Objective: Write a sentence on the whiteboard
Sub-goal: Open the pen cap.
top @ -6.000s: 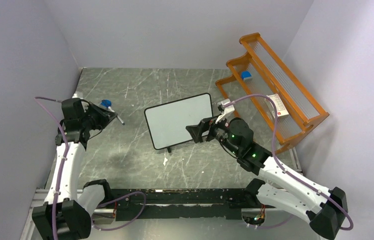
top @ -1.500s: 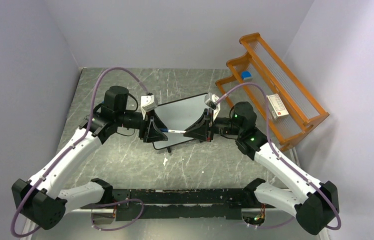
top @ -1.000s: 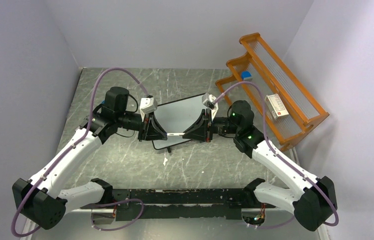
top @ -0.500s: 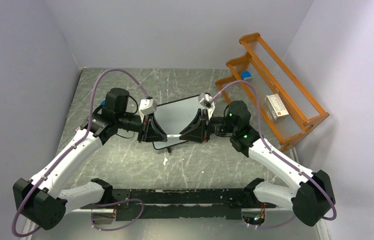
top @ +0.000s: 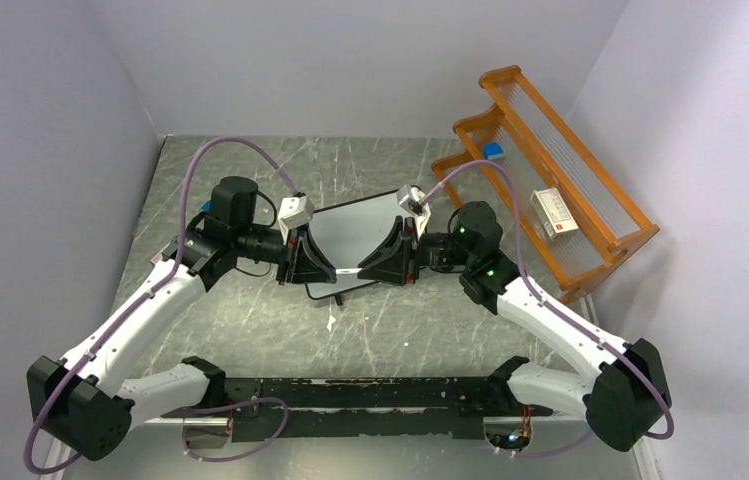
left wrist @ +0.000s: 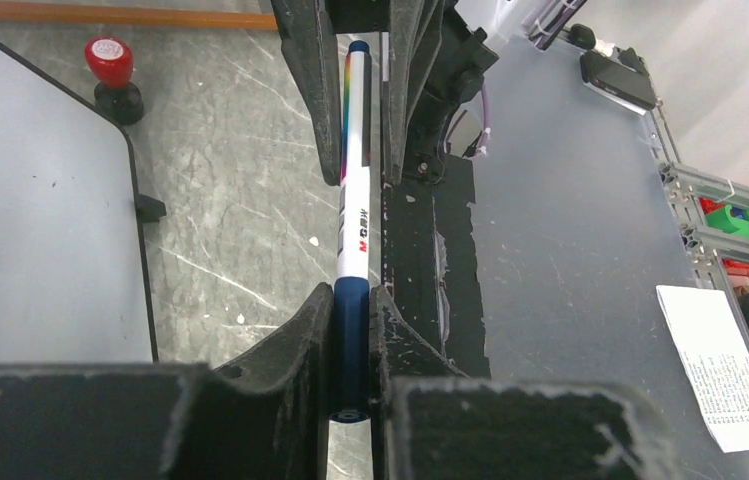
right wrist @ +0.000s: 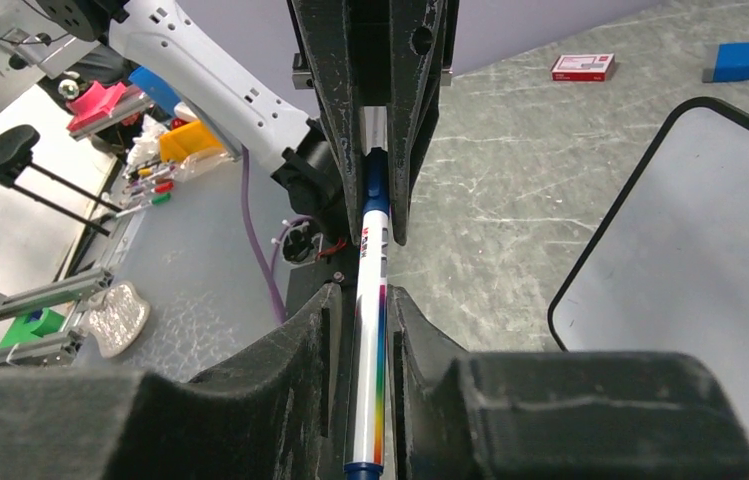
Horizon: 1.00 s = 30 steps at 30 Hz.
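The whiteboard (top: 362,222) lies flat mid-table, partly hidden under both grippers. No sentence shows on its visible face (right wrist: 695,250). A white marker (top: 347,271) with a rainbow stripe and dark blue cap hangs level above the board's near edge. My left gripper (top: 327,269) is shut on the cap (left wrist: 352,320). Facing it, my right gripper (top: 364,272) has its jaws narrowly parted round the barrel (right wrist: 370,330), with thin dark gaps on both sides. The two sets of fingertips nearly meet.
An orange rack (top: 590,215) stands at the right wall, holding a blue eraser (top: 492,151) and a white box (top: 556,212). A red-topped knob (left wrist: 110,60) stands beyond the board's corner. Grey walls close in the left, back and right.
My right gripper has moved left toward the left gripper, its jaws closing from wide open to narrowly parted round the marker's barrel. The left gripper has moved right and up, and is now shut on the cap.
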Tool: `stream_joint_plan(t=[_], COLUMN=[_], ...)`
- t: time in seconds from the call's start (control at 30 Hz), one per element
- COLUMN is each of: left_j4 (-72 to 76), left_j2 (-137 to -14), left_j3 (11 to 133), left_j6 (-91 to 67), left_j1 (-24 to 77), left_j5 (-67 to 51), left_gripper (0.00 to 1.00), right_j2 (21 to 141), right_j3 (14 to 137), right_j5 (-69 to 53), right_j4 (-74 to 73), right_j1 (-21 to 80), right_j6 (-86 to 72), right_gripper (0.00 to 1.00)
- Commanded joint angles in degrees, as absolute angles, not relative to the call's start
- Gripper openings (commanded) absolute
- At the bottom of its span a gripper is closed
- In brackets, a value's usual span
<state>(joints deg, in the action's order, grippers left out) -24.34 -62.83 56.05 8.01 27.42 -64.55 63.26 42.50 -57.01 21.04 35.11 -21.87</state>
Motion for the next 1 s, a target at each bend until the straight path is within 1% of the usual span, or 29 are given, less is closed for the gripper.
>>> stream_joint_plan(t=[0.0,0.1,0.17,0.3,0.5,0.67,0.97], left_j4=[-18.8,-18.2,-18.0,-18.8,-20.5,-20.9,-19.3], left_j2=[-61.1,-60.9,-60.9,-61.2,-61.0,-59.7,-56.7], left_j3=[54.9,54.7,54.6,54.7,54.7,54.0,51.9], left_j6=[5.5,5.0,4.8,5.5,6.6,6.5,5.0], left_j1=[27.1,26.9,26.8,26.7,26.6,26.0,22.5], left_j5=[-65.9,-66.0,-66.0,-66.5,-65.7,-64.3,-62.6], left_gripper=[0.05,0.05,0.05,0.05,0.05,0.05,0.05], right_j2=[63.4,63.0,62.7,62.3,61.6,60.1,57.1], right_j3=[43.1,43.0,42.8,42.6,42.2,42.0,40.9], right_j5=[-57.2,-57.1,-57.1,-56.6,-57.4,-58.8,-62.8], right_j4=[22.3,22.1,22.2,21.9,23.7,22.9,23.4], right_j1=[35.5,35.5,35.6,35.5,35.6,35.0,28.9], right_j6=[-22.2,-22.0,-22.1,-21.6,-22.6,-21.9,-23.6], right_gripper=[0.27,0.26,0.24,0.17,0.0,0.0,0.0])
